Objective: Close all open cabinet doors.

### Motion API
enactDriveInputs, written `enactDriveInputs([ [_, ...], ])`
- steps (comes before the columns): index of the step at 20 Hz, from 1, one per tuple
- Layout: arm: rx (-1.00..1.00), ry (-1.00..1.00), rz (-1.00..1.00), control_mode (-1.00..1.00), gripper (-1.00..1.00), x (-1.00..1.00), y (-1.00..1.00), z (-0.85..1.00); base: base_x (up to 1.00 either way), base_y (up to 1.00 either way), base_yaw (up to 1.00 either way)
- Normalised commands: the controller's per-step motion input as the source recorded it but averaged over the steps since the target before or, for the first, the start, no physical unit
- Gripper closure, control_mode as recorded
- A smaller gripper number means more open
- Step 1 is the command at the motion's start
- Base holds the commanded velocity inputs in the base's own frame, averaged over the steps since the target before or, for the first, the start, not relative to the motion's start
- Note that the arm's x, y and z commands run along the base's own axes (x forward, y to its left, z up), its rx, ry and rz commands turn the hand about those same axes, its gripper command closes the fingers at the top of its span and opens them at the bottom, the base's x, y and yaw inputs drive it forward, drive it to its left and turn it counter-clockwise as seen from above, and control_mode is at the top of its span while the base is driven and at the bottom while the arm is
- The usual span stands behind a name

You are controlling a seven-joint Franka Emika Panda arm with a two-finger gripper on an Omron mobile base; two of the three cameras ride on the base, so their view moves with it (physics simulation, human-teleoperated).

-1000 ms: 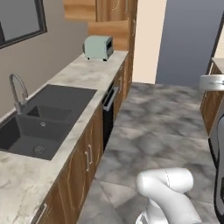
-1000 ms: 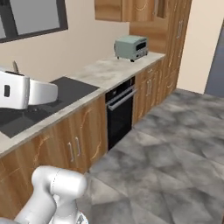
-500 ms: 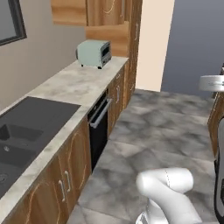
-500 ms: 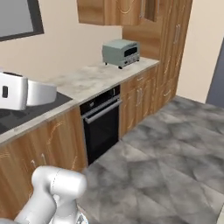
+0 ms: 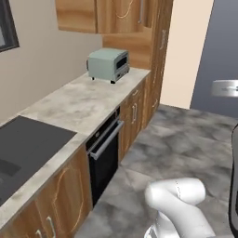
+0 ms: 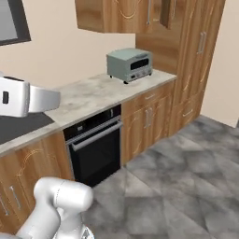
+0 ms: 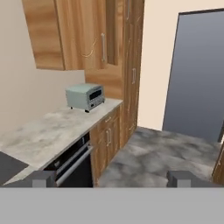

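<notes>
The gripper (image 7: 109, 177) sits at the bottom edge of the hand view, its two finger tips (image 7: 43, 178) set wide apart with nothing between them. The cabinet doors (image 7: 89, 34) hang in the upper left of that frame, above the counter (image 7: 52, 129); one door (image 7: 111, 31) stands ajar, edge-on to the camera. In the left base view the doors (image 5: 123, 14) occupy the top centre. A toaster oven (image 5: 109, 65) rests on the counter below them. The built-in oven (image 6: 93, 149) sits at centre left of the right base view.

The cabinet doors (image 5: 123, 14) are cut off by the top edge, their upper halves hidden.
</notes>
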Motion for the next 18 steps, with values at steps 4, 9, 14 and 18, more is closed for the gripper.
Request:
enactDriveInputs([
  [4, 0.0, 0.0, 0.0, 1.0, -1.0, 0.0, 0.0, 0.0, 1.0, -0.81, 0.2],
  [9, 0.0, 0.0, 0.0, 1.0, -1.0, 0.0, 0.0, 0.0, 1.0, -0.85, 0.23],
  [14, 0.0, 0.0, 0.0, 1.0, -1.0, 0.0, 0.0, 0.0, 1.0, -0.83, 0.25],
  [18, 0.0, 0.0, 0.0, 1.0, -1.0, 0.0, 0.0, 0.0, 1.0, -0.82, 0.28],
])
